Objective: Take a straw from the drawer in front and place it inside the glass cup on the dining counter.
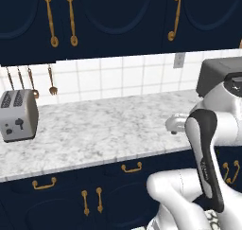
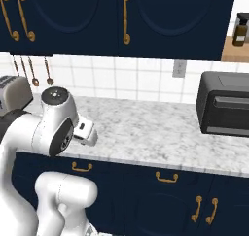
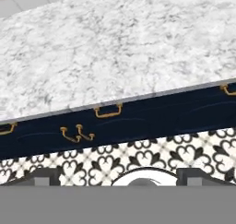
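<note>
The gripper [image 3: 118, 174], fingers spread wide and holding nothing, hangs in front of the marble counter [image 1: 94, 129], while the shut drawer [image 3: 108, 119], its brass handle [image 3: 108, 110] lying horizontal, sits just under the counter's front edge, below and ahead.
</note>
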